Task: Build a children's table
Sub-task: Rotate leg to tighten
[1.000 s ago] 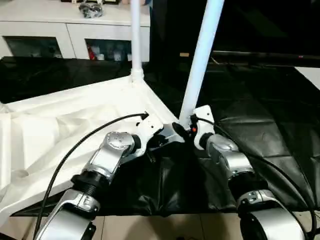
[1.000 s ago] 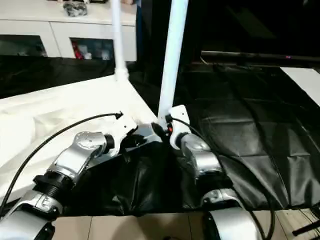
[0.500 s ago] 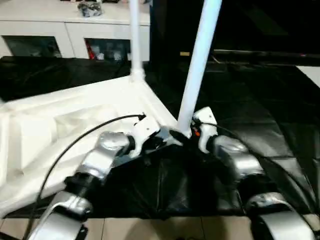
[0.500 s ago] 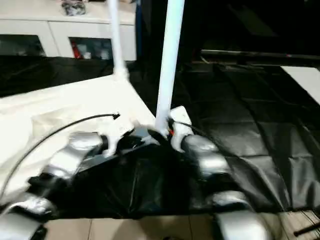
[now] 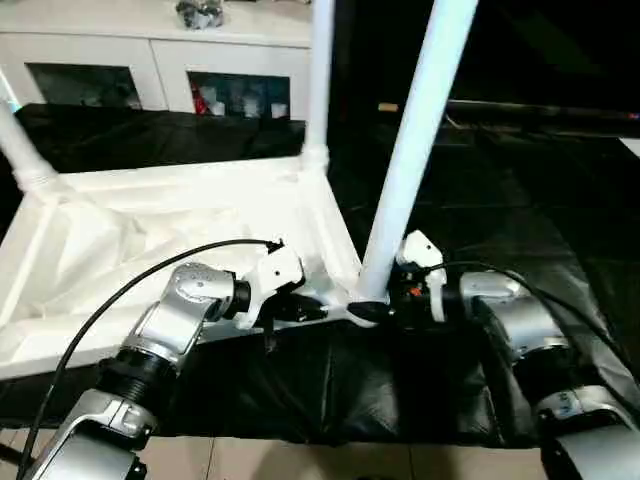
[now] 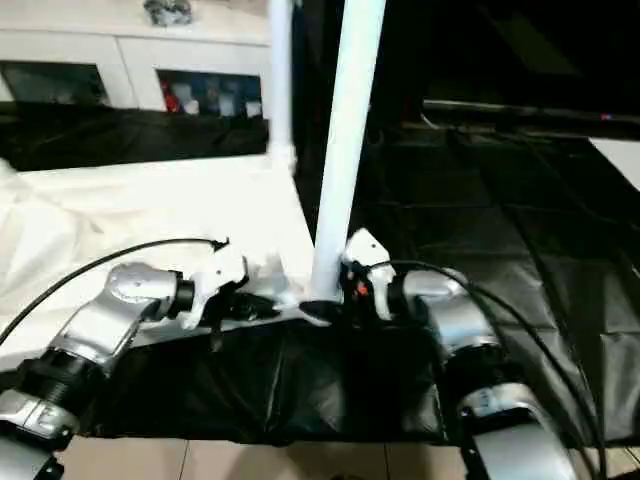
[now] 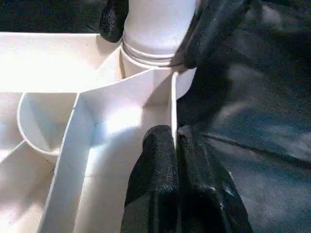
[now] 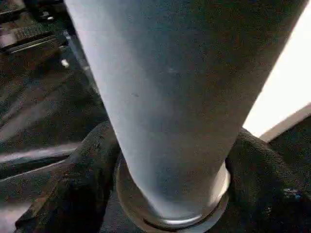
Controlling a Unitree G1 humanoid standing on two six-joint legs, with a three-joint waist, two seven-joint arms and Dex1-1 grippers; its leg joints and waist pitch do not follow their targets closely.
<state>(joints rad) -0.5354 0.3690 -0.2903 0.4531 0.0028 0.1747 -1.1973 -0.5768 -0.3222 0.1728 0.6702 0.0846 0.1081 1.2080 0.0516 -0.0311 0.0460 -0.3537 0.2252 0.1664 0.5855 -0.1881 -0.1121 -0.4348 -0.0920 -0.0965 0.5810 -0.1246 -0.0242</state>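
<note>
the leg [image 5: 415,140] stands upright in the tabletop [image 5: 150,240] corner socket, right gripper [image 5: 372,312] clasping its base, fingers at 12 and 6 o'clock. left gripper [image 7: 176,145], at 9 o'clock of the leg, pinches the rim rib shut.

Smooth white plastic tabletop [image 5: 180,215] and legs [image 5: 415,150] — glossy black cloth [image 5: 520,200].

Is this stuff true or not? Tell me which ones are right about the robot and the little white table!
1. The tabletop lies upside down on the black cloth. True.
2. The left gripper pinches a thin rim wall of the tabletop. True.
3. The right gripper holds a leg high up near its top. False: its fingers wrap the near leg at its base, by the corner socket.
4. No legs stand in the tabletop yet. False: three stand up.
</note>
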